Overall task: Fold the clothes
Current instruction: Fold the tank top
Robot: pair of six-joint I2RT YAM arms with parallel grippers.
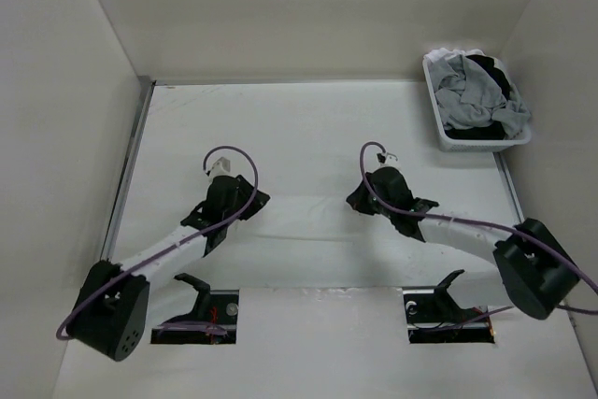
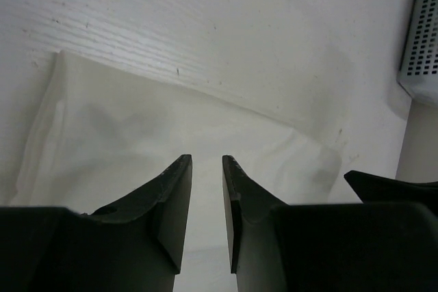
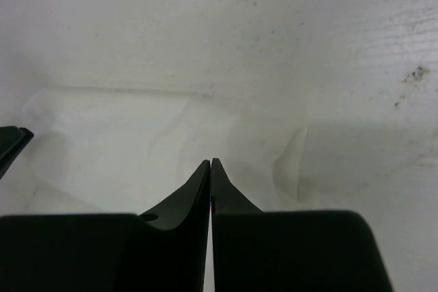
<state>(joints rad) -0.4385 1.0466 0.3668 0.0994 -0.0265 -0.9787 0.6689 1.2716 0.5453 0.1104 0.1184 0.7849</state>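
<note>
An off-white left wall [image 1: 56, 137] meets the white table [image 1: 308, 119] along a thin metal rail [image 1: 131, 165]. A plain back wall [image 1: 308, 7] closes the far side, and the tabletop is faintly ribbed and speckled with small dark marks. Two dark rectangular cut-outs [image 1: 196, 315] sit in the near strip of the table. The left gripper [image 2: 207, 158] has its fingers slightly spread, with a narrow gap between the tips and nothing held in it; the cloth shows through the gap. The clothes [image 2: 137, 135], a single thin white garment, lie flat on the table beneath and ahead of this gripper, reaching out to both its sides. The far edge runs slantwise, farther off on the gripper's left and closer on its right, and a paler, half-transparent border runs down the left side. The fabric is smooth with only soft creases, and from above it almost merges with the tabletop. The right gripper [image 3: 211, 162] has its fingers pressed together, tip against tip, with no cloth visible between them. The garment spreads ahead of it and to its left, with a small turned-up flap just ahead on its right. Whether either pair of tips touches the fabric cannot be told. Well ahead and to the right of the right gripper, in the corner by the right wall [image 1: 570, 137], a white basket [image 1: 433, 100] holds a grey garment [image 1: 462, 91] and a black garment [image 1: 495, 77].
</note>
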